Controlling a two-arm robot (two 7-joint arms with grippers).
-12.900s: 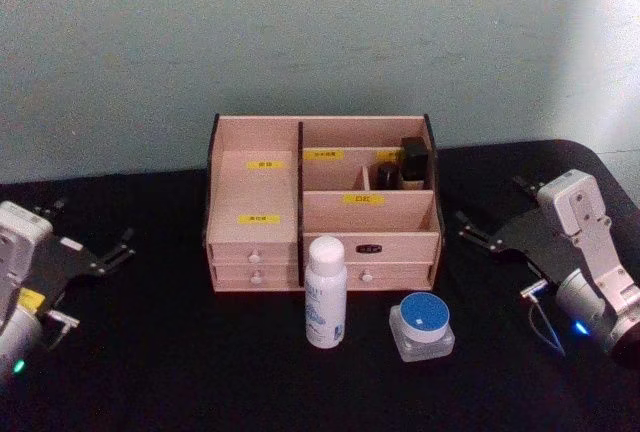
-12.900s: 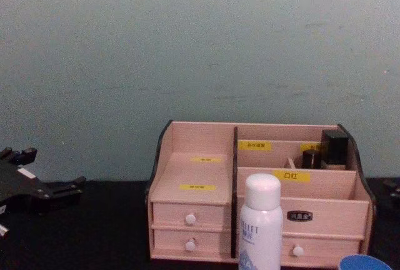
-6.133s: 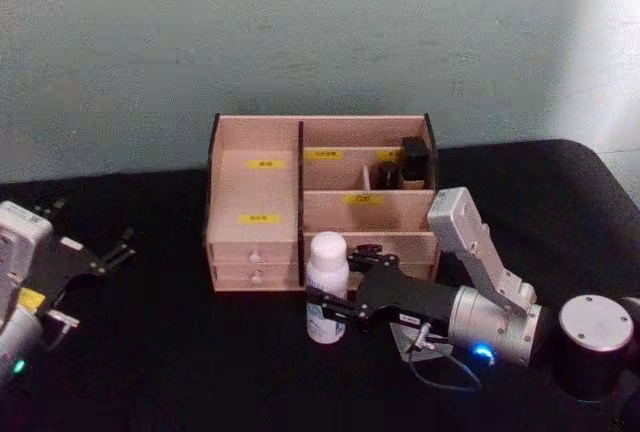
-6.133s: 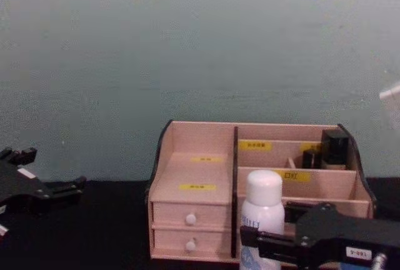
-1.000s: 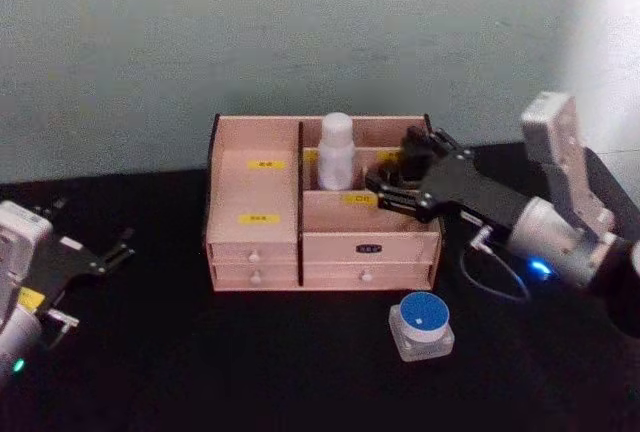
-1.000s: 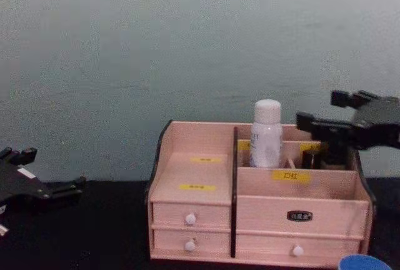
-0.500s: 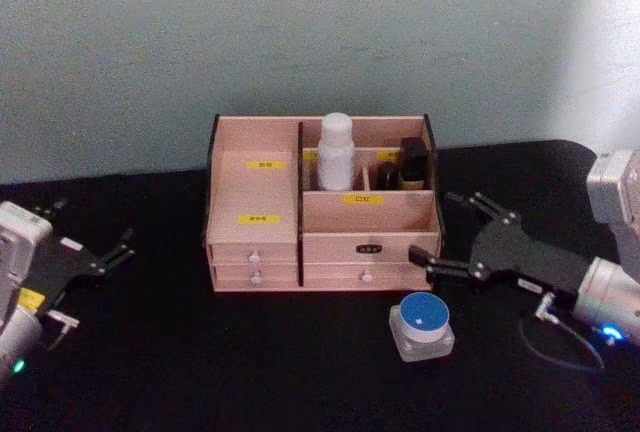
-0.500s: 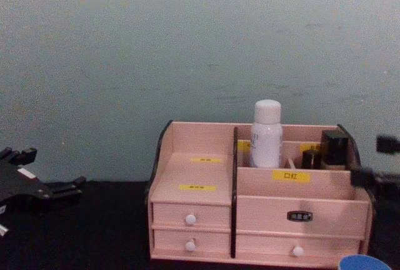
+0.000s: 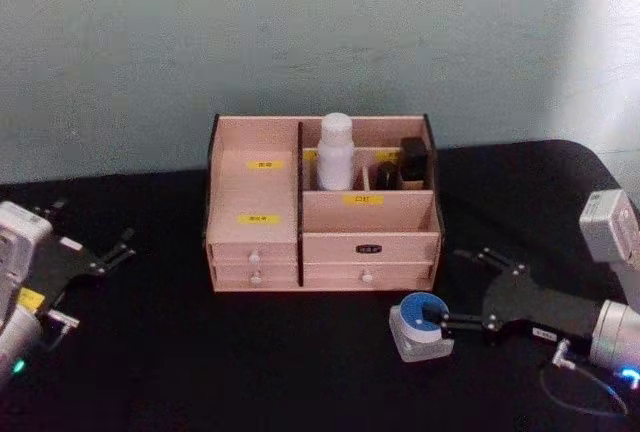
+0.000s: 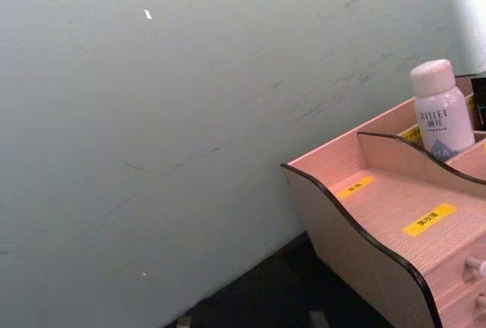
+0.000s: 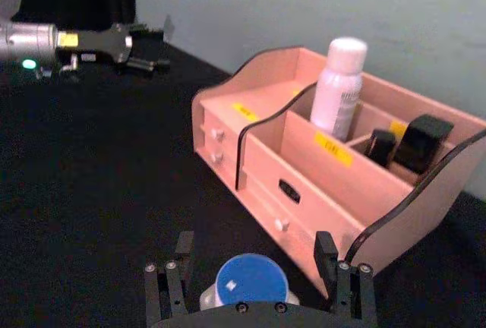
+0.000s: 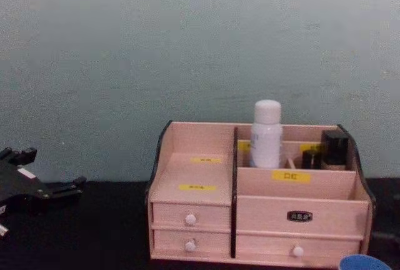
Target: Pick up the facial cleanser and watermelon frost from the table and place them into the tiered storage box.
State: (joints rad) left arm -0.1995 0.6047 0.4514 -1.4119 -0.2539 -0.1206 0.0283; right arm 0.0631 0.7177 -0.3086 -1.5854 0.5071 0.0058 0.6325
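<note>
Fingers (image 11: 180, 267) apart beside squat, blue-lidded jar (image 11: 250, 279)

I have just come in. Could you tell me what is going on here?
A two-armed robot is putting toiletries into a pink storage box. The white bottle already stands in a back compartment of the box. The right gripper is open and low beside the blue-lidded jar, which sits on the black table in front of the box, not yet grasped. The left gripper rests open at the table's left side.

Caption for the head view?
Right gripper, jaws open, at blue-lidded jar; white bottle stands in pale pink wooden organizer; left gripper parked aside.
</note>
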